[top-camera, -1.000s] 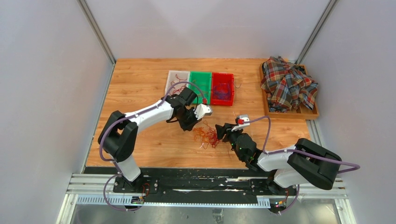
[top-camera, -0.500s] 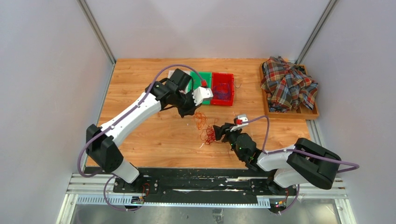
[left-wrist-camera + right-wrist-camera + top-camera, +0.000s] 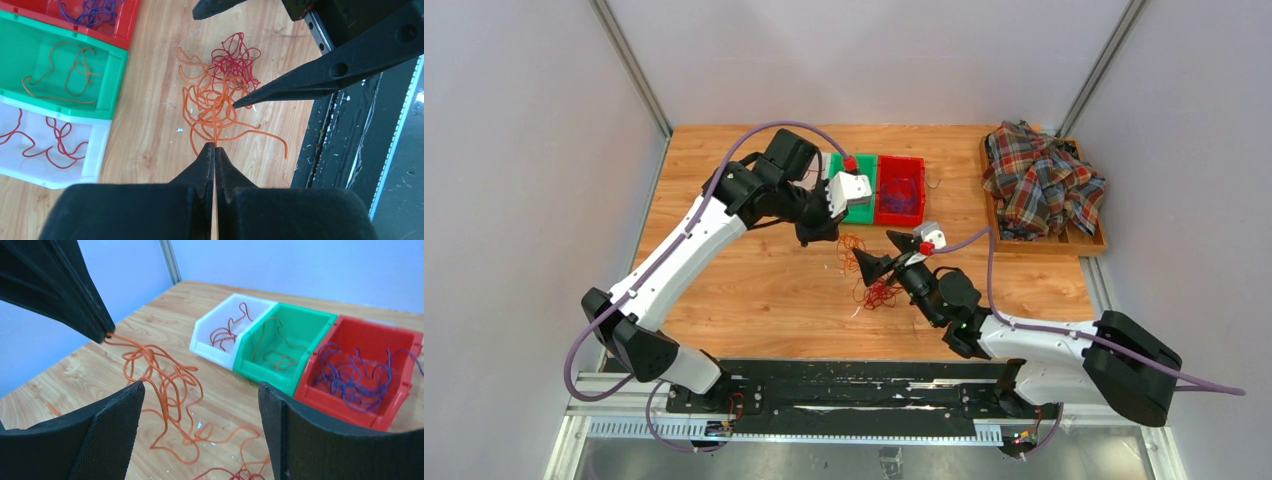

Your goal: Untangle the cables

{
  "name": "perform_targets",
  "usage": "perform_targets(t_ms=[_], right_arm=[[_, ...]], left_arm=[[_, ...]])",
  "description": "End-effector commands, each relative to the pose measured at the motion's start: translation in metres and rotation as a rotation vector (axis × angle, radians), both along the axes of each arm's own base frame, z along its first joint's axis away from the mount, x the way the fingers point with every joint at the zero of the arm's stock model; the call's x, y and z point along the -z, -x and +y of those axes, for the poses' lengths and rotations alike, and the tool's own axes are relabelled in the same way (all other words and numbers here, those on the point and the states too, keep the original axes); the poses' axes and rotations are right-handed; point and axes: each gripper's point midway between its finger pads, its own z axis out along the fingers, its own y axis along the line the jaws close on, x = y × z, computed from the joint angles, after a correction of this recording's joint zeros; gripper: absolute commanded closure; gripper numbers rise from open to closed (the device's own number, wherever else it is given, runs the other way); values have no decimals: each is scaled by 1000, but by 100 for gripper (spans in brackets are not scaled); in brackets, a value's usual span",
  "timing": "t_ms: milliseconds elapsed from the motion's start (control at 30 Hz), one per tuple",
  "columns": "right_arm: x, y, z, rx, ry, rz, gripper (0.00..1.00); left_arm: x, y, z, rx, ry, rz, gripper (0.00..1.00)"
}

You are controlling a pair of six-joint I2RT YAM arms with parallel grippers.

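The cables lie as a loose bunch mid-table: orange loops (image 3: 210,107) with a red tangle (image 3: 237,60) on their near side, both seen again in the top view (image 3: 869,275). My left gripper (image 3: 215,146) is shut on one orange strand and holds its end off the wood, so the strand hangs down from the tips (image 3: 107,334). In the top view that left gripper (image 3: 832,237) sits just in front of the bins. My right gripper (image 3: 199,387) stands wide open over the bunch, with nothing between its fingers (image 3: 300,82).
Three bins stand in a row behind the bunch: white (image 3: 202,337) with a red cord, green (image 3: 307,322) with an orange cord, red (image 3: 400,410) with purple cords. A plaid cloth (image 3: 1039,180) fills a wooden tray (image 3: 1044,247) at the back right.
The left arm rose and stretched toward the bins, drawing an orange strand out of the bunch. The right gripper opened wider, rose from the bunch and shifted forward-left.
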Motion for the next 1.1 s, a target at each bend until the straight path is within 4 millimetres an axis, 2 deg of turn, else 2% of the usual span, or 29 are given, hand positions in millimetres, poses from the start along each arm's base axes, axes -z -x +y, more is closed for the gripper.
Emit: perform_targets(t_ms=[0,233,433,533,633,767,933,1067], right_arm=[[-30,8,11,-60,24,-91,17],[-46,13,31,-147,42,-131,17],[-47,11,44,-177,54,-138,18],[-45,2,40,-122,52,-139,20],[-52,-6,33,-63,9,-158,23],[-58,-16,27,7,-60,-156,25],[-54,-17,34,-19,-82,-150,26],[-47,-23,32,10,-71,-135,26]], left_arm=[[-17,16,2,50,25,-8,99],[-21,28,1,80,35,-12,99],[-24,30,0,76,44,-11,99],[-29,33,-1,74,58,-9,99],[-32,38,-1,77,66,8,99],[-25,49,-2,71,78,77,99],[-9,55,1,63,55,129,99],[-12,56,-2,71,69,136,99]])
